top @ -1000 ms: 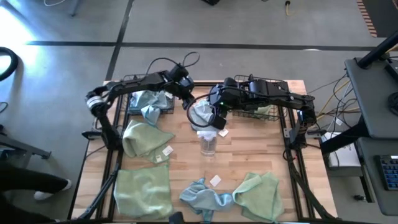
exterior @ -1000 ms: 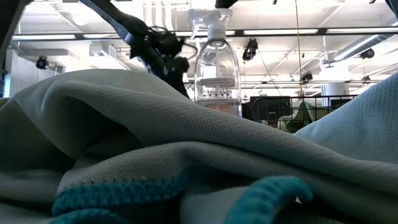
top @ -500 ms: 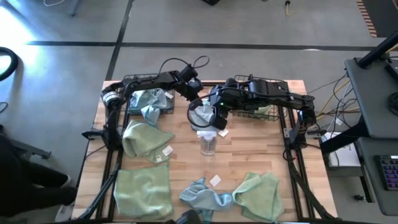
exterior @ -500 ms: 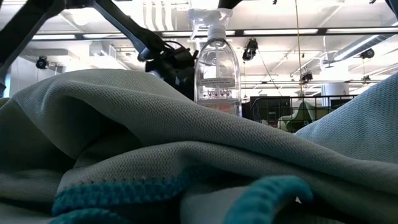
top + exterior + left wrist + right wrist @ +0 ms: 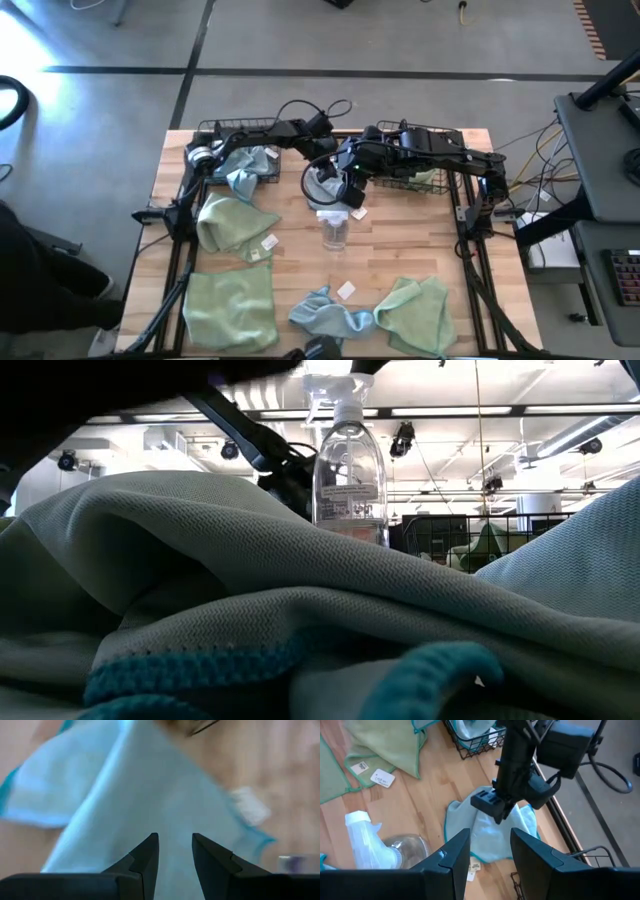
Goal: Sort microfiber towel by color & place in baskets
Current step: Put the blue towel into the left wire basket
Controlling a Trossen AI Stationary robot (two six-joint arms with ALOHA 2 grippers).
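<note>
Tabletop: blue towel under left pincer.

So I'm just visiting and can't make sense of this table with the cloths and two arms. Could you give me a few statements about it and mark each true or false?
1. A light blue towel lies on the table between the two baskets. True.
2. Both grippers hover over that towel. True: the left gripper and right gripper are above it, jaws open.
3. The left basket holds nothing. False: a blue towel is in it.
4. The spray bottle lies on its side. False: it stands upright.
</note>
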